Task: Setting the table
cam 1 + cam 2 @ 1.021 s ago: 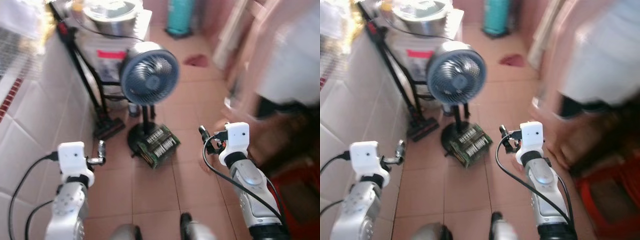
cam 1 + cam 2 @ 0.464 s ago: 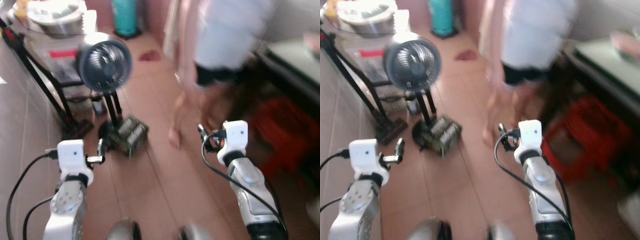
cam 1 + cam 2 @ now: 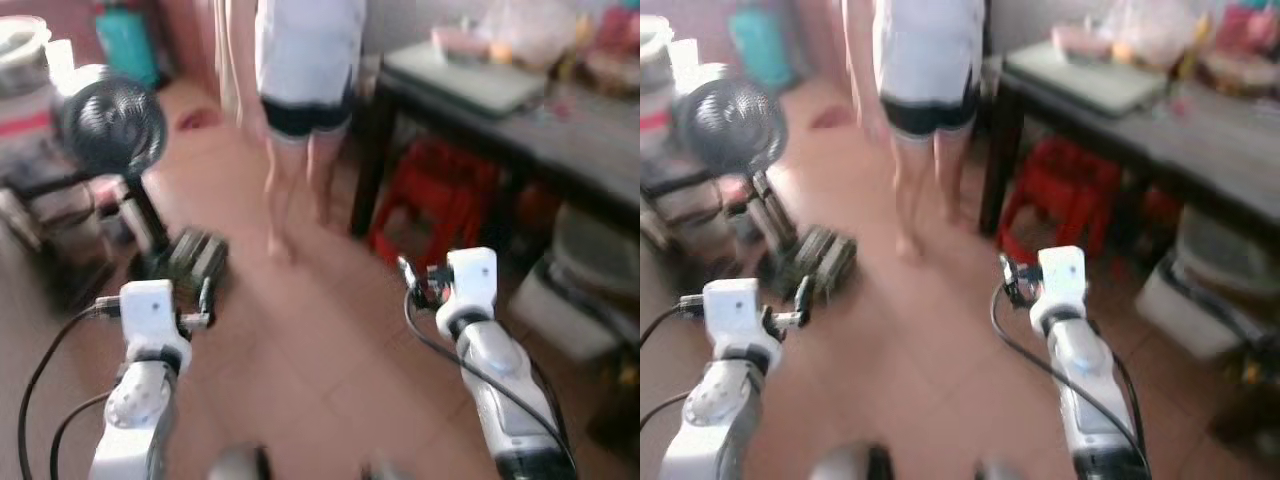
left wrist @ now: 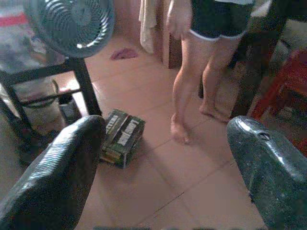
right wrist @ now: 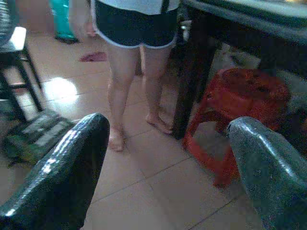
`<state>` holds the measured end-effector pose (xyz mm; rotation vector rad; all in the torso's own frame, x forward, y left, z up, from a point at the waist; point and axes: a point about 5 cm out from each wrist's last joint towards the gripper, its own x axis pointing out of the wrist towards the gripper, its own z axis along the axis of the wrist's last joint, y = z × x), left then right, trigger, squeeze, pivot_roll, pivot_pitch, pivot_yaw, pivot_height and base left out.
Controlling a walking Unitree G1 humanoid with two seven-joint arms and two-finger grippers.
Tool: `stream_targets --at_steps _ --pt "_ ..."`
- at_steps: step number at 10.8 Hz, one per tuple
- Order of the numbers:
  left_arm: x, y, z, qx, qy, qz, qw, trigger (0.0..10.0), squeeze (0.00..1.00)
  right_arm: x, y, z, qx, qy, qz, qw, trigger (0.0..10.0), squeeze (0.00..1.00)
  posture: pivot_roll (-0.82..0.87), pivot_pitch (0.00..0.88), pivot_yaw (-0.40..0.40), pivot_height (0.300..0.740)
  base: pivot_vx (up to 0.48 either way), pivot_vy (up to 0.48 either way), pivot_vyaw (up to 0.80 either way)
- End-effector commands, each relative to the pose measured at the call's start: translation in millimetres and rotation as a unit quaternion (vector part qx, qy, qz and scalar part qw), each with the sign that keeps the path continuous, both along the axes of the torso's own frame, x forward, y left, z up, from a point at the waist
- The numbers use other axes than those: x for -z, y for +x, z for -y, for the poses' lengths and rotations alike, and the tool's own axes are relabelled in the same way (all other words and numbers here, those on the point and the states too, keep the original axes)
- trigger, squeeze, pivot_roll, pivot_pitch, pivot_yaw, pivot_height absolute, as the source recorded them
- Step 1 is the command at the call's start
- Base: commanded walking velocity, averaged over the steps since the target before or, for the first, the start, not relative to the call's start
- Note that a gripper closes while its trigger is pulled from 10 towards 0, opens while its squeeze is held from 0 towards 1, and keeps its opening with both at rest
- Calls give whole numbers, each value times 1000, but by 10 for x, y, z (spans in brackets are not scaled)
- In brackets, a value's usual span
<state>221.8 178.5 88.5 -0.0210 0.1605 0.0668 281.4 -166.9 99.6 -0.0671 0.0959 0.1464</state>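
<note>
The table (image 3: 560,120) stands far right, dark-topped and cluttered, well apart from my right gripper (image 5: 168,167), whose fingers are spread wide with nothing between them. My left gripper (image 4: 165,163) gapes empty too, low on the left. A person (image 3: 300,90) stands barefoot by the table's near-left corner, red stools (image 3: 440,200) beneath, a fan (image 3: 110,125) far left.

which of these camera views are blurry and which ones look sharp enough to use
Both eye views are smeared with motion blur: the fan, person and table look soft. Left wrist view is sharper, the green box readable. Right wrist view is dimmer, the red stool clear.
</note>
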Motion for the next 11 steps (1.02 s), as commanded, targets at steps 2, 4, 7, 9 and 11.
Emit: stream_targets --at_steps 2,4,7,9,11 --pt "-100 12 67 37 -17 19 999 10000 0 16 -35 38 6 0 1 1000 10000 0 47 96 38 740 0 0 -375" --pt "-122 9 94 50 -17 24 998 10000 0 4 -37 33 5 -3 6 1000 10000 0 46 95 38 740 0 -142 0" --pt "-140 12 97 54 -15 26 998 10000 0 10 -27 46 12 -1 4 1000 10000 0 49 92 39 740 0 -457 0" --pt "-144 15 98 56 -14 26 998 10000 0 9 -23 45 13 -2 5 1000 10000 0 47 90 40 740 0 -472 -722" --pt "-152 24 112 58 -14 27 998 10000 0 -10 -24 44 11 -5 11 1000 10000 0 45 90 40 740 0 -476 -206"
